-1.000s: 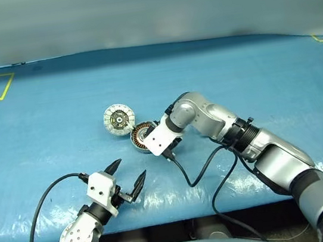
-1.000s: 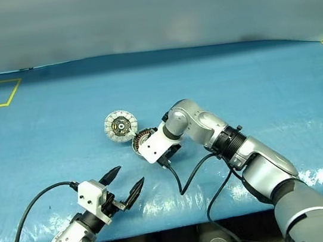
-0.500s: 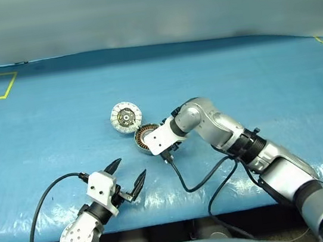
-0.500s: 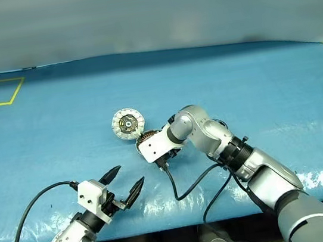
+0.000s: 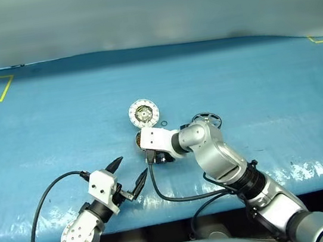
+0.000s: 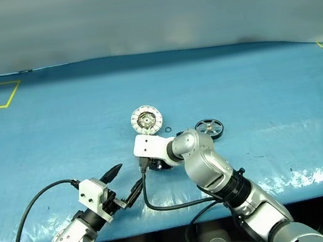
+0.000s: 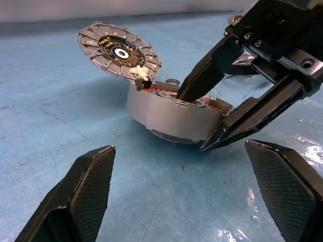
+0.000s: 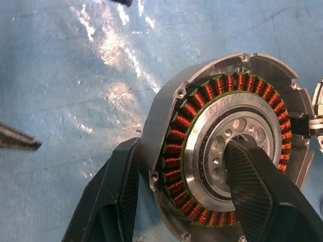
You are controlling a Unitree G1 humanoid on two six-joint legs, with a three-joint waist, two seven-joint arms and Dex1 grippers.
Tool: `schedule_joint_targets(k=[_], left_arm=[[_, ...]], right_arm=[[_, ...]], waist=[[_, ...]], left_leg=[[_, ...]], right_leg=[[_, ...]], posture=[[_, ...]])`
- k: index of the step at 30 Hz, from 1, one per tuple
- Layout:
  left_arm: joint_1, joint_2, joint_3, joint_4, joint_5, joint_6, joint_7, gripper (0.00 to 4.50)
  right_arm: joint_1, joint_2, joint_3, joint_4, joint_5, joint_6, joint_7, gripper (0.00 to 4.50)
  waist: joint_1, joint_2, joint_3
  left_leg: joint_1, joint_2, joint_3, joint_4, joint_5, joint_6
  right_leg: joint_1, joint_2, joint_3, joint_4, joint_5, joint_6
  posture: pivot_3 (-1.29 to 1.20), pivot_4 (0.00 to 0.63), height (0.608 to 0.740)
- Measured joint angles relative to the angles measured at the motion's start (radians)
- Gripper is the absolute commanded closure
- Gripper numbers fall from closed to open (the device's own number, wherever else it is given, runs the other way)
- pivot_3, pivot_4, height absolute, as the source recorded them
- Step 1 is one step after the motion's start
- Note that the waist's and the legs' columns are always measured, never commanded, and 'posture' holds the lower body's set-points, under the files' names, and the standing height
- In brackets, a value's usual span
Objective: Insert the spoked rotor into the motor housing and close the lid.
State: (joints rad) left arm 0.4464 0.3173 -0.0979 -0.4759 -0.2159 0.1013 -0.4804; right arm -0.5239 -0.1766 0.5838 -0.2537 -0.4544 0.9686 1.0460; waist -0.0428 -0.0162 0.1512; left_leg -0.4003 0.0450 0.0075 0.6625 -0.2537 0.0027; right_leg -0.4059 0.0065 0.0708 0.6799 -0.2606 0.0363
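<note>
Windings [image 8: 187, 127] straddled by right end effector [image 8: 181, 199]; rotor [image 6: 209, 128] apart.

Right gripper [image 7: 202, 117] pitched down, wrist rolled, forearm bent across in front. One finger [image 8: 250, 189] set inside housing [image 8: 227, 151] hub, other finger [image 8: 118, 194] outside wall; wall clamped between them. Left gripper [image 5: 129, 178] held level, just short of right gripper; fingers [image 7: 83, 194] spread wide, nothing between.
</note>
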Motion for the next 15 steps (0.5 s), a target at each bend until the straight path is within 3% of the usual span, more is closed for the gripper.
schedule_joint_targets(k=[8, 9, 11, 14, 15], left_arm=[[0.001, 0.001, 0.000, 0.000, 0.000, 0.001, 0.000, 0.00], [0.001, 0.001, 0.000, 0.000, 0.000, 0.001, -0.001, 0.00], [0.000, 0.002, 0.000, 0.000, 0.000, 0.001, -0.001, 0.00], [0.000, 0.005, 0.003, 0.000, -0.001, 0.002, -0.003, 0.00], [0.002, 0.006, 0.003, 0.000, -0.001, 0.002, -0.004, 0.00]], right_arm=[[-0.007, 0.063, -0.022, -0.020, 0.084, 0.176, -0.118, 2.33], [-0.008, 0.063, -0.022, -0.025, 0.094, 0.184, -0.130, 1.62], [-0.008, 0.068, -0.019, -0.027, 0.129, 0.201, -0.154, 1.13], [-0.012, 0.075, -0.013, -0.028, 0.165, 0.220, -0.190, 0.04], [-0.017, 0.075, -0.015, -0.029, 0.172, 0.229, -0.207, 0.01]], waist=[[-0.008, -0.001, 0.000], [-0.009, -0.001, 0.000], [-0.011, -0.001, 0.000], [-0.010, 0.000, 0.000], [-0.008, 0.000, 0.000]], left_leg=[[0.003, 0.000, 0.000, 0.000, 0.000, 0.000], [0.003, 0.000, 0.000, -0.001, 0.000, 0.000], [0.001, 0.000, 0.000, -0.002, 0.000, 0.000], [-0.002, 0.000, -0.001, -0.002, 0.000, 0.000], [-0.002, 0.000, -0.001, -0.002, 0.000, 0.000]], right_leg=[[-0.001, 0.000, 0.000, 0.000, -0.003, -0.005], [-0.001, 0.000, 0.000, 0.000, -0.003, -0.005], [0.000, 0.000, 0.001, 0.000, -0.002, -0.004], [-0.002, 0.000, 0.000, 0.000, 0.000, -0.001], [-0.003, 0.000, 0.000, 0.000, 0.000, 0.000]], posture=[[0.00, 0.150, 0.740], [0.00, 0.150, 0.740], [0.00, 0.150, 0.740], [0.00, 0.150, 0.740], [0.00, 0.150, 0.740]])
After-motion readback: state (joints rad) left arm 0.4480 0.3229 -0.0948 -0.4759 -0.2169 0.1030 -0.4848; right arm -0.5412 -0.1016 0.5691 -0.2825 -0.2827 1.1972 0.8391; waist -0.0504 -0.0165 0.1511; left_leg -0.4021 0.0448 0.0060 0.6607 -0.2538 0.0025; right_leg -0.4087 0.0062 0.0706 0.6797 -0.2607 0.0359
